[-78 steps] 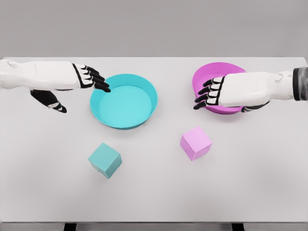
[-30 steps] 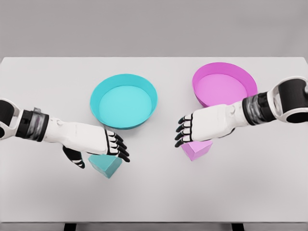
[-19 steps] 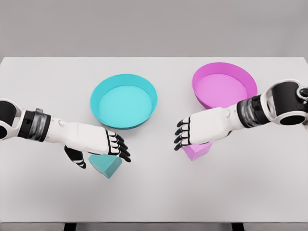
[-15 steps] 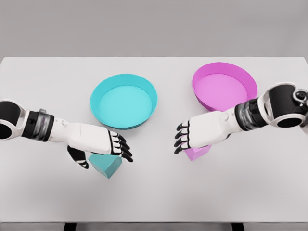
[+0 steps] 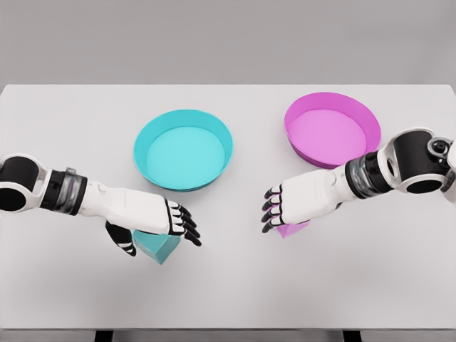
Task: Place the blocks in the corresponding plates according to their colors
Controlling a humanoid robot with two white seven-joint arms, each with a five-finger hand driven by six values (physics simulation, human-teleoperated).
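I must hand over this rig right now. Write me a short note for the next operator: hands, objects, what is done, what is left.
Left hand: fingers spread over the teal block, no grasp visible.
Right hand: fingers spread over the pink block, no grasp visible.
Teal plate and pink plate: both hold nothing.
Done: no block placed.
Left: grasp each block and put it in the plate of its color.

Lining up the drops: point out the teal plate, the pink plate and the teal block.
teal plate [image 5: 222,135], head view, right side of its rim.
pink plate [image 5: 296,114], head view, left side of its rim.
teal block [image 5: 158,246], head view, visible face below the left hand's fingers.
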